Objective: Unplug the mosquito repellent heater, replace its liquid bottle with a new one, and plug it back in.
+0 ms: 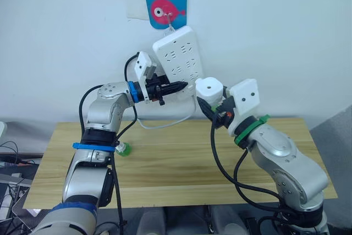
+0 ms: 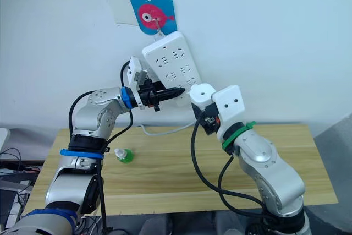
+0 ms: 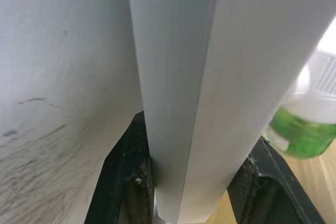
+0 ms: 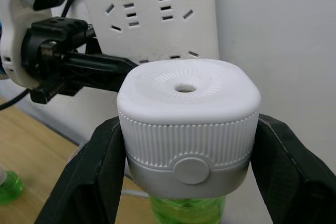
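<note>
Just right of the frame's centre, we hold the mosquito repellent heater [image 1: 209, 87] in our right gripper [image 4: 186, 145], its two black fingers [image 4: 86, 174] pressed against the unit's ribbed sides. The heater sits close beside the lower right edge of the power strip [image 1: 177, 53]; we cannot tell whether its plug is in a socket. In the right wrist view its round hole faces the camera, and a green liquid bottle [image 4: 187, 209] hangs beneath its grey band.

The white power strip hangs tilted on the wall at upper centre, below a blue card with a pink fish [image 1: 165, 8]. Our left gripper [image 1: 175, 87] reaches in from the left and clamps the strip's lower edge; in the left wrist view its fingers [image 3: 123, 182] sit on either side of the white casing.

Lower left, a second green bottle [image 1: 124, 149] with a white top lies on the wooden table [image 1: 181, 160]. A white cord [image 1: 165, 124] loops down from the strip above the tabletop.
</note>
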Robot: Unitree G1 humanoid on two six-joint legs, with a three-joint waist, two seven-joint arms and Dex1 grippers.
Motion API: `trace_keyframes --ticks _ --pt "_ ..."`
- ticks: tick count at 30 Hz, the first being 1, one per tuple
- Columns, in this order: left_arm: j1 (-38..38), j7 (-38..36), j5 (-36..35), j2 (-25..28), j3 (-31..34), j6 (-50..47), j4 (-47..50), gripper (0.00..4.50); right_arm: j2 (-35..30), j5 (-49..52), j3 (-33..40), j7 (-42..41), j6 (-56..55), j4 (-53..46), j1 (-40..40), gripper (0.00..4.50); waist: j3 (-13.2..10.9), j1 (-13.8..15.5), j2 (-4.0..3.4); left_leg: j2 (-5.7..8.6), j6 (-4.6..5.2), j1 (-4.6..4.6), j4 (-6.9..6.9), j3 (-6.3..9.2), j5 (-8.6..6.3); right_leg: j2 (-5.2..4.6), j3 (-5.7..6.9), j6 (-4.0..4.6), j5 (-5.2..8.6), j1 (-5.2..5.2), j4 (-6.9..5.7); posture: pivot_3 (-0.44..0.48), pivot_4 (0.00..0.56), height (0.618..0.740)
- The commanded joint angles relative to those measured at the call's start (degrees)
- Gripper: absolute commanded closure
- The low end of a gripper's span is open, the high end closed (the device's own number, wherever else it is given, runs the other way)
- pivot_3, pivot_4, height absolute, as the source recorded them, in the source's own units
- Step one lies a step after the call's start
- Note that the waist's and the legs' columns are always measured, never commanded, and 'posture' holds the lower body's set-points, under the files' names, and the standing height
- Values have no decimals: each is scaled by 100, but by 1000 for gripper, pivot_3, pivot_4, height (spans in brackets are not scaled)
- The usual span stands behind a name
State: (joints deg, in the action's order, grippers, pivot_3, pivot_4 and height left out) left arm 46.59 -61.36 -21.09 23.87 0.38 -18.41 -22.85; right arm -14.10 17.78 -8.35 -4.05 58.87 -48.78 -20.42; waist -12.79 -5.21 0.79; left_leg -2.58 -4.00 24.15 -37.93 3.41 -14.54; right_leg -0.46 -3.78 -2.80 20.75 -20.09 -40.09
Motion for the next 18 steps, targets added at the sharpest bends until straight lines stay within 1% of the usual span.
trace_keyframes --ticks 1,5,6,7,8,11,13,15,16,18 --pt "58 352 95 45 166 -14 -195 3177 52 95 192 -3 117 -428 -34 1532 -2 -13 1 0 1 -8 1 -1 1 1 -2 1 -1 4 -4 -192 243 740" --pt "-24 363 67 83 174 -32 -123 3177 184 213 452 0 208 -485 53 1532 -4 -23 1 0 2 -18 1 -1 4 5 -4 0 -6 12 -5 -190 241 740" --pt "-108 318 38 157 202 -72 -46 3177 236 309 658 -38 204 -487 156 1532 -4 -23 1 0 1 -18 2 -2 4 5 -5 0 -6 12 -5 -191 241 740" --pt "-195 261 11 247 223 -140 29 2465 219 376 845 -117 147 -466 261 1532 -4 -30 1 0 1 -17 3 -2 4 5 -6 0 -6 12 -3 -190 241 740" --pt "-307 223 -20 346 263 -188 115 2239 240 460 1070 -189 78 -416 394 1532 -8 -58 -6 -2 1 -17 3 -4 4 5 -8 0 -6 11 -2 -190 240 740" --pt "-678 250 -92 604 367 -325 403 1324 271 651 1586 -371 -169 -162 669 1532 -24 -135 -11 -5 2 -14 21 -12 4 8 -19 1 -4 2 13 -188 238 740" --pt "-1074 223 -158 796 415 -490 789 715 500 883 1947 -361 -208 41 744 1532 -41 -172 -13 -7 1 -2 39 -21 4 8 -26 1 -4 -17 20 -186 237 740" --pt "-1475 230 -244 956 482 -659 1199 151 608 1046 2139 -400 -254 203 773 1532 -54 -224 -11 -10 -16 -3 63 -29 14 8 -29 2 -4 -27 24 -183 235 740" --pt "-1798 239 -310 1062 551 -766 1527 66 781 1222 2318 -346 -218 327 779 1532 -61 -246 -12 -11 -20 -4 79 -32 17 7 -31 2 -4 -32 25 -181 235 740" --pt "-2631 292 -507 1241 714 -1016 2465 66 1138 1633 2706 -222 -152 598 771 1532 -63 -330 -11 -15 -20 -3 91 -35 18 7 -32 2 -4 -39 24 -174 231 740"
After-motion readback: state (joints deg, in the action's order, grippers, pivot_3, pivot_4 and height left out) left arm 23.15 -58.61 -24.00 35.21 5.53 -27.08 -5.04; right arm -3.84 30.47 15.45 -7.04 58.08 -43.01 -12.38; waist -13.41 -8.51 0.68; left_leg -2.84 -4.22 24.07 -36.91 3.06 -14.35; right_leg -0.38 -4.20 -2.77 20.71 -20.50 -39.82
